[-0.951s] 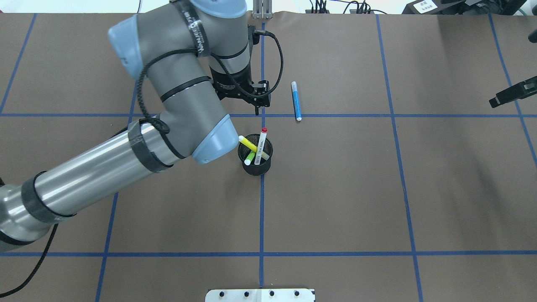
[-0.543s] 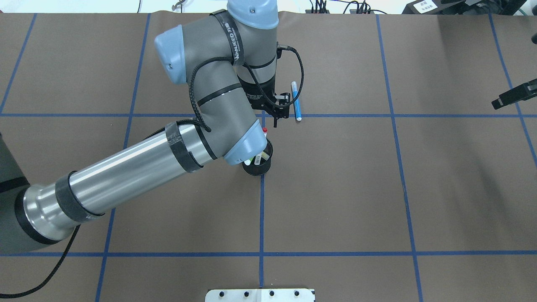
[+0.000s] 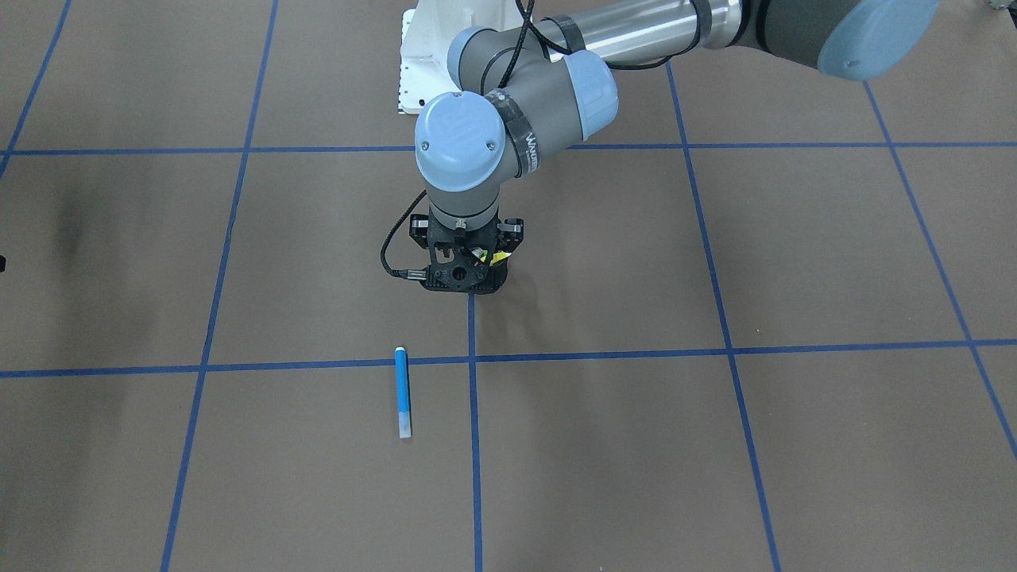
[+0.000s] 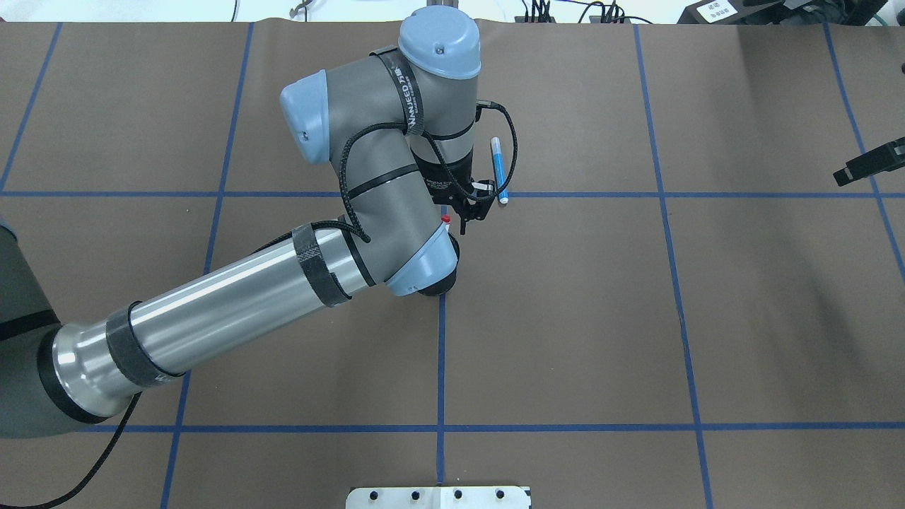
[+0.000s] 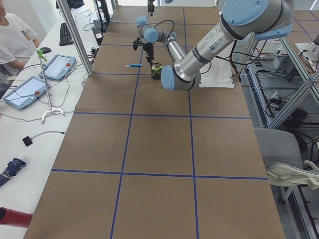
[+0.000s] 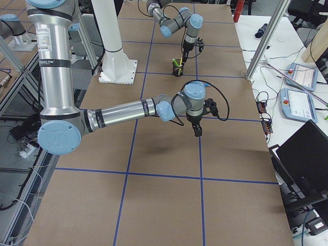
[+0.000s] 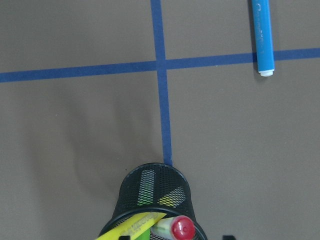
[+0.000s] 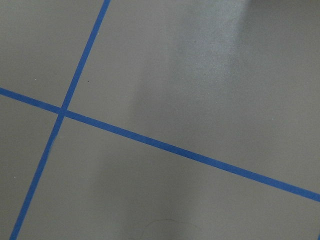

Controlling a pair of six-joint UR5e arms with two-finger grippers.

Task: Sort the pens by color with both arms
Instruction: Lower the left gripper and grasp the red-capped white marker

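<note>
3 pens stand in the cup (image 7: 156, 192) at the middle of the bench (image 4: 565, 318): a red-capped pen (image 7: 182, 228), a yellow pen (image 7: 132, 230) leaning across the rim, and a green pen (image 7: 144, 195) that shows mostly through the mesh. The blue pen (image 4: 500, 170) lies flat on the bench near the cup, on the far side from the robot, with 1 end over a tape line (image 7: 75, 72).

These pens look light, stiff and smooth-barrelled, so I'd expect them to slip or roll under a loose pinch. The standing ones are best taken on the upper barrel, just under the cap, and drawn straight up. A slanted pull could drag or tip the cup, which looks light too. The blue one wants a pinch across mid-barrel, jaws square to its length.

The left claw (image 4: 474, 214) hangs point-down right over the cup. In its wrist view 2 dark fingertips just peek in at the bottom edge, wide apart, with the pen tops between them, so it looks spread open and has hold of nothing. The left arm (image 4: 212, 311) reaches in across the bench with the forearm low and the wrist folded upright. From overhead its elbow cap hides most of the cup.

The right arm (image 6: 118, 113) stretches out over bare bench, well apart from every pen. The right claw (image 6: 196, 128) points down above the tape lines. I cannot tell how far open it is, and I see nothing in it.
</note>
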